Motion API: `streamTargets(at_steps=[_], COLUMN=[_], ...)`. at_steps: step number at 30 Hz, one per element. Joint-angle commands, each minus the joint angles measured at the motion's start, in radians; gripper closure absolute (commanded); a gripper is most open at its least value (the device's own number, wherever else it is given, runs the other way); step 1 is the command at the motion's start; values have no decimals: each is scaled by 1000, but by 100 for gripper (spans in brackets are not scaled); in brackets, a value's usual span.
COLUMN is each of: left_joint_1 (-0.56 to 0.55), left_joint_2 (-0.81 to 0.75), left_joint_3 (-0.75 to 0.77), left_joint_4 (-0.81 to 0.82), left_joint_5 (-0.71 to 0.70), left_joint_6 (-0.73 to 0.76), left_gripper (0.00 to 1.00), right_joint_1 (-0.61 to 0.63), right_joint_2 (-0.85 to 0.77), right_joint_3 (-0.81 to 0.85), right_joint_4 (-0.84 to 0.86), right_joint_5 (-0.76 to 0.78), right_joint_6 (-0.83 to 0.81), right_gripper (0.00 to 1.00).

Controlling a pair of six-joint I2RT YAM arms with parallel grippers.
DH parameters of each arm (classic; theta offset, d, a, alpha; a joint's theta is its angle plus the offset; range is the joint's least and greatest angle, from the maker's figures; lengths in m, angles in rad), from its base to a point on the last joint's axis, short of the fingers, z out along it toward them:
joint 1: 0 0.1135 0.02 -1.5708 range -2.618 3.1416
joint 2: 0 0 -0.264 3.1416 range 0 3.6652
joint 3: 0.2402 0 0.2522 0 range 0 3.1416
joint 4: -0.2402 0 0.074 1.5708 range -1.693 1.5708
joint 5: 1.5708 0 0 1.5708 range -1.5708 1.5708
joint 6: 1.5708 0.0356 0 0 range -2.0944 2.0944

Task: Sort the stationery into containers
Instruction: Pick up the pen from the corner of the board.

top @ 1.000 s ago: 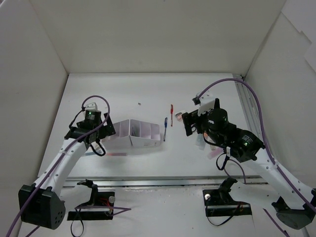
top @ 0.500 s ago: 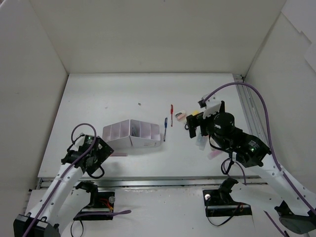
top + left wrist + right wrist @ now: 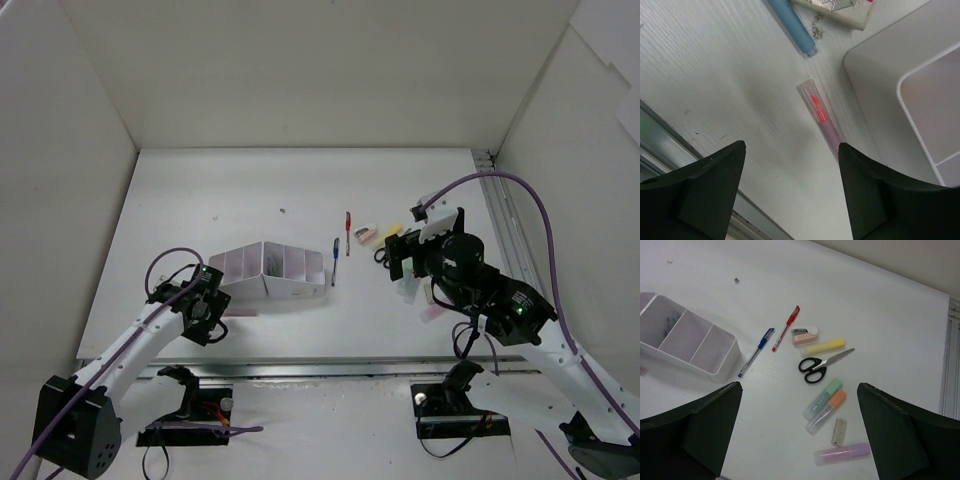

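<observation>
While the right arm has only eased a little toward the near right, the left arm has done most of the moving. A second ago the left gripper (image 3: 791,146) sat at the left end of the white organizer (image 3: 270,268). It then pulled back toward the near edge, and now it hangs just off the organizer's near-left corner. Its jaws stand apart with only the table (image 3: 250,190) between them. Below them lies a clear-cased pink highlighter (image 3: 821,117), untouched, just beside the organizer wall. Past it I can see the end of a light-blue barrel (image 3: 792,27) and a white eraser with black print (image 3: 840,10).

The right gripper (image 3: 799,385) is spread wide and empty, hovering over the loose stationery to the right of the organizer. None of those pieces has shifted.

Counting them:
- Two pens: a blue pen (image 3: 755,352) nearest the organizer and a red pen (image 3: 786,335) just right of it.
- One pair of black-handled scissors (image 3: 822,364).
- Four highlighters:
  - a yellow highlighter (image 3: 826,345);
  - a green highlighter (image 3: 822,399) and an orange highlighter (image 3: 827,411), lying side by side;
  - a purple highlighter (image 3: 842,453).
- One small grey eraser (image 3: 839,432), between the orange and the purple.
- One small pink-and-white stapler (image 3: 805,335) at the yellow one's left end.

Three organizer compartments show from the right wrist. The leftmost holds something green and purple, too blurred to name.
</observation>
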Motion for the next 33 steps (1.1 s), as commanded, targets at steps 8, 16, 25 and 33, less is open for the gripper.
streamTargets(at_steps=[8,16,25,33], left_joint_1=[-43,-53,-53,-85], left_joint_2=[85,225,320,488], left_joint_3=[38,98,139,264], left_joint_4=[45,67,28,-176], left_joint_5=[-90,-98,-64,-39], left_joint_6=[-199,-204,-195,-176], left_gripper=[44,43,47,64], right_joint_1=[-8,-9,-8,-15], right_joint_2=[1,10,26,29], right_joint_3=[4,4,7,7], right_joint_4=[54,51,51,51], right_joint_5=[50,45,50,54], right_joint_6=[-9,-9,-38,-33], right_gripper=[2,2,2,2])
